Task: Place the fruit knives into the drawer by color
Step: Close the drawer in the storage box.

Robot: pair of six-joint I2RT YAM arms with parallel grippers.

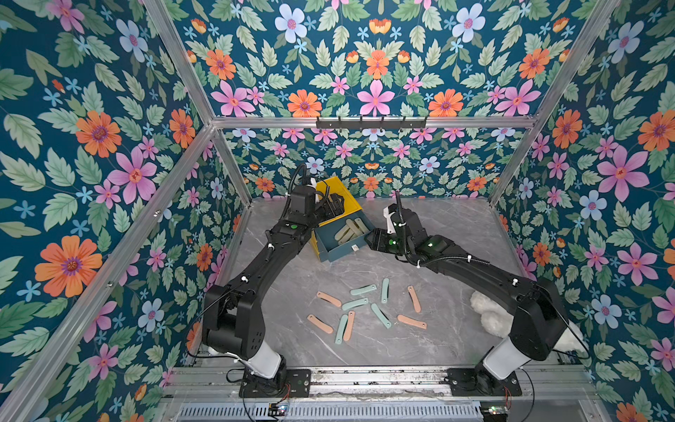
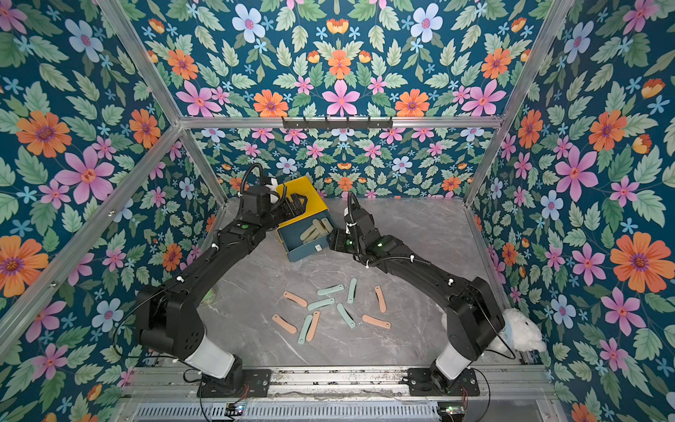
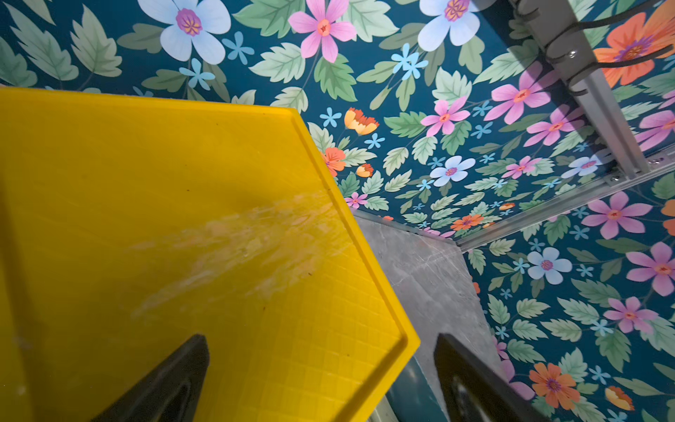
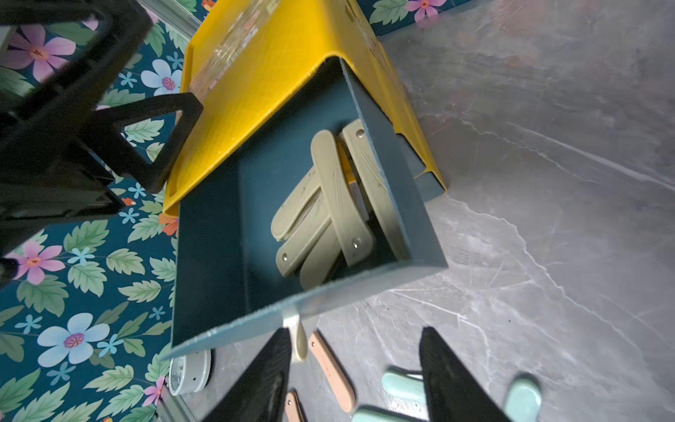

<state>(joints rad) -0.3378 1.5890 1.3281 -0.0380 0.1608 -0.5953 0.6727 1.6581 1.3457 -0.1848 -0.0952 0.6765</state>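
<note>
The drawer (image 1: 338, 190) is a yellow cabinet at the back of the table, and its top teal drawer (image 4: 219, 237) is pulled out. Several olive-green fruit knives (image 4: 328, 204) lie piled inside it. My right gripper (image 4: 356, 332) is open just in front of the drawer; the pale pull tab (image 4: 297, 338) sits beside one finger. My left gripper (image 3: 321, 339) is open and straddles a corner of the yellow top. Several pink fruit knives (image 1: 328, 299) and mint-teal fruit knives (image 1: 363, 289) lie scattered on the grey table, in front of both grippers.
A white fluffy object (image 1: 489, 310) lies by the right arm's base. A small round white object (image 4: 190, 369) sits on the table near the left wall. Floral walls with aluminium frame posts close in the table, and a black hook rail (image 1: 370, 122) hangs high at the back.
</note>
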